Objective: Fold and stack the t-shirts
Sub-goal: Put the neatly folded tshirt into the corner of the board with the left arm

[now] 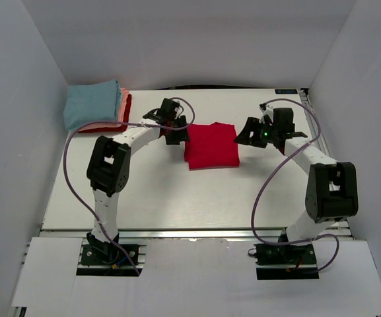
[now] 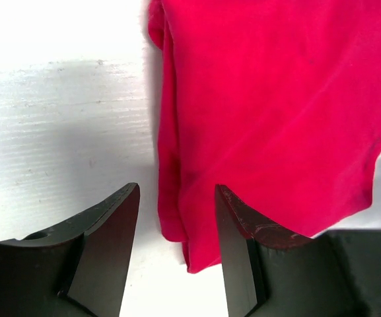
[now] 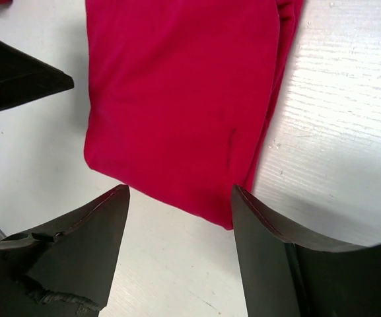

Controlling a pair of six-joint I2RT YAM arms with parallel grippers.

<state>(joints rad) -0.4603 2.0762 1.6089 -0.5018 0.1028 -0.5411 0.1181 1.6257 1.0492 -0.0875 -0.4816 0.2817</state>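
A folded red t-shirt [image 1: 211,145] lay flat on the white table [image 1: 177,198], a neat, roughly square pad with its layered edges showing along both sides. Everything else in the room sat around it.

The left gripper [image 1: 175,134] hung at the shirt's left edge, near the far-left corner. Through the left wrist camera its two dark fingers stood clearly apart [image 2: 177,191], the stacked fold of the red t-shirt [image 2: 276,112] running up through the gap between them. The cloth looked slack and nothing was pinched.

The right gripper [image 1: 248,135] sat just off the shirt's right edge, pointed inward at it. In the right wrist view its fingers were likewise spread wide [image 3: 180,190], a corner of the red t-shirt [image 3: 177,99] lying in the space ahead of them and bare table showing to either side. Beyond the shirt in that same view the black tip of the left gripper [image 3: 18,76] showed over the table. Whether either set of fingertips brushed the fabric I could not quite tell; they may have been just clear of it.

Well away to the shirt's far left, by the back corner, rested a stack of folded shirts [image 1: 94,105]: light blue on top, a salmon-pink layer and a red one peeking out beneath on the side nearest the red t-shirt.
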